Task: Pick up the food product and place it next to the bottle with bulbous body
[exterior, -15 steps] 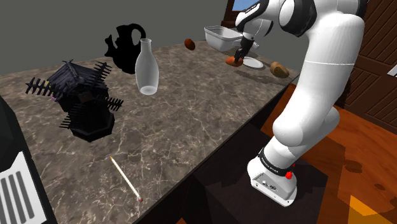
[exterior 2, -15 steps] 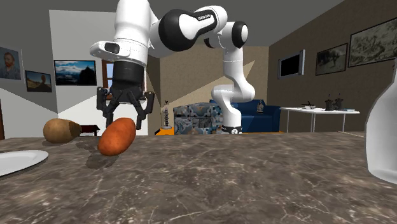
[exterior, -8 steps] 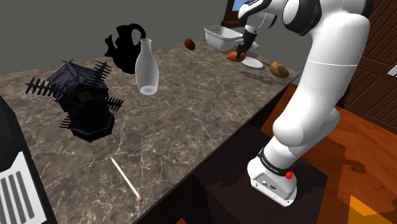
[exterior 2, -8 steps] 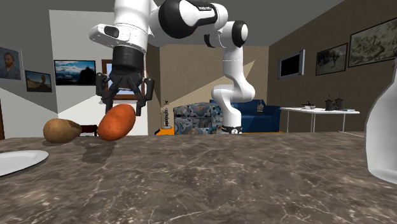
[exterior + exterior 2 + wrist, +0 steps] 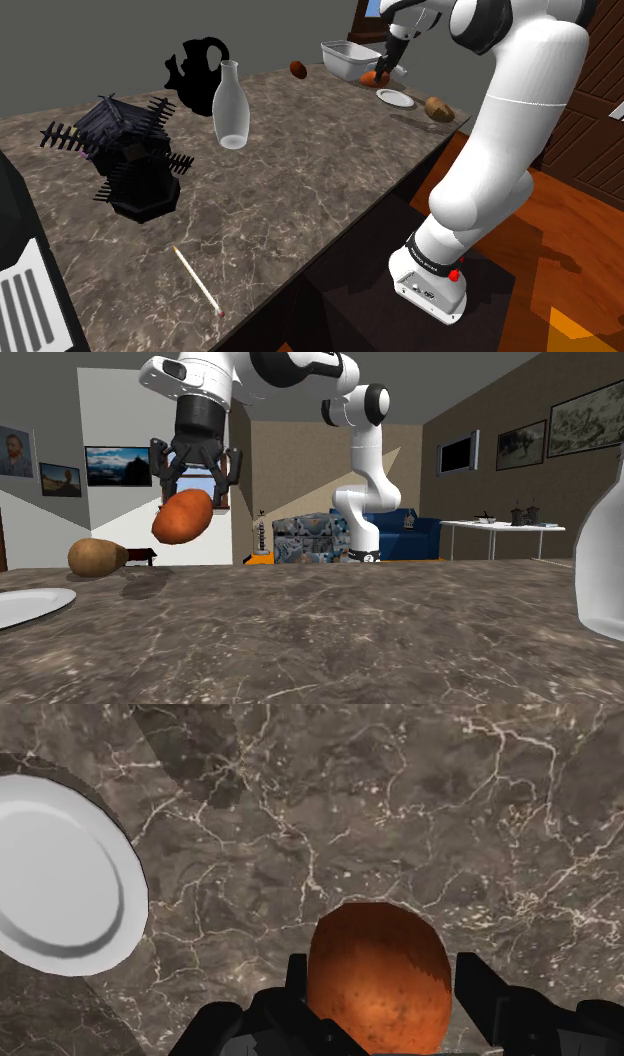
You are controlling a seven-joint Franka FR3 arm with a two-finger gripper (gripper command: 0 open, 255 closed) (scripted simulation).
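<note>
An orange, oval sweet potato [image 5: 183,516] hangs well above the marbled counter [image 5: 330,632], clasped from above by my black gripper [image 5: 197,492]. In the shoulder view the sweet potato [image 5: 373,78] and gripper [image 5: 386,66] sit at the far end of the counter, to one side of a white plate [image 5: 396,98]. In the wrist view the fingers press both sides of the sweet potato [image 5: 377,974], with the plate [image 5: 60,894] off to one side. The white bottle with a bulbous body [image 5: 230,105] stands upright far from the gripper, toward the shoulder view's left; it is also the bottle [image 5: 605,562] at the second exterior view's right edge.
A brown potato [image 5: 438,108] lies by the counter's edge near the plate. A white tub [image 5: 350,58] and a small brown item [image 5: 299,69] sit at the far end. A black jug [image 5: 197,72], a black windmill-like object [image 5: 130,160] and a thin stick [image 5: 198,282] lie nearer.
The gripper has risen straight up with the sweet potato, from just above the counter to well clear of it. Nothing else has moved.
</note>
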